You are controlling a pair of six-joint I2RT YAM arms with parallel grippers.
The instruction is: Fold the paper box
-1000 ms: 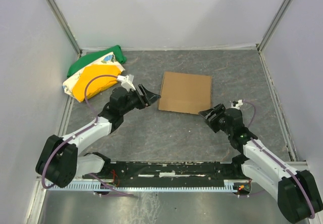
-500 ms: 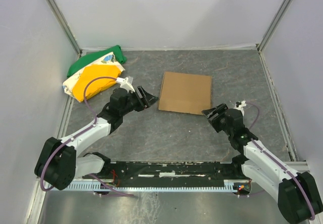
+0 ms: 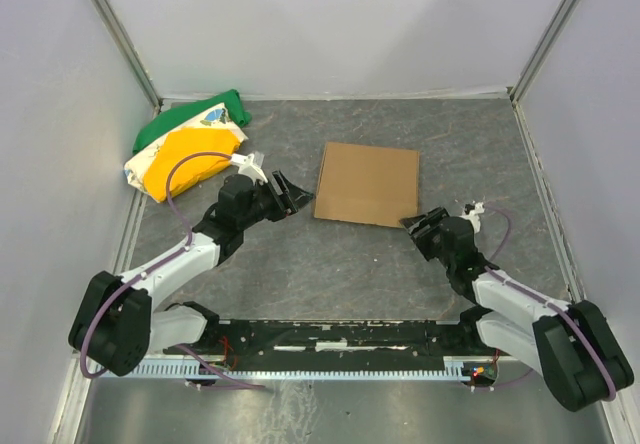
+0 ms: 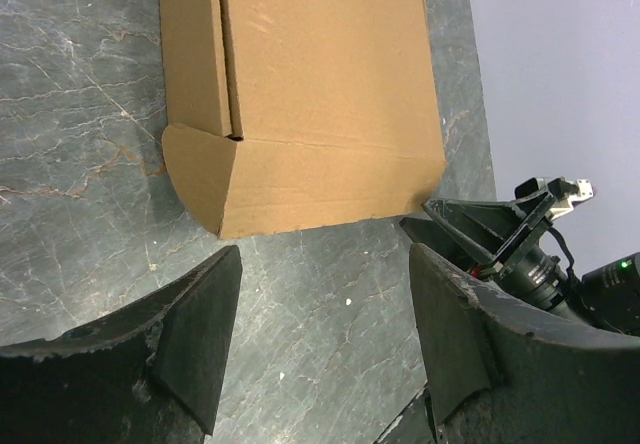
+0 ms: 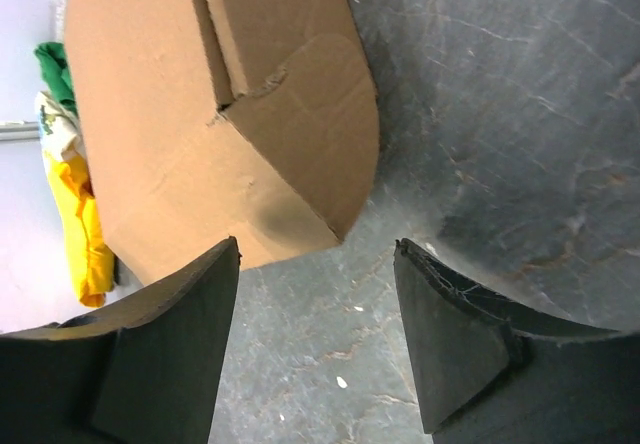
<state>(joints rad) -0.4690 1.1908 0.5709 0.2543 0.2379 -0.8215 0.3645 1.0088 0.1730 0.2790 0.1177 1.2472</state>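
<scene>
We are seeing bare desk point(image 3: 330, 254) running free between the left gripper point(image 3: 301, 195) and the right gripper point(image 3: 411, 222) along the near edge of the paper box point(image 3: 367, 183), while the cloth bundle point(image 3: 188, 149) is crowding the far-left corner and the walls point(image 3: 330, 34) are hemming in three sides.

One paper box point(image 3: 367, 183), one cloth bundle point(image 3: 185, 144), two grippers.
The single box lies between the two claws, just ahead of their tips; the only bundle is near the left gripper point(image 3: 300, 196), on its side away from the box; the right gripper point(image 3: 412, 222) is the second claw.
</scene>
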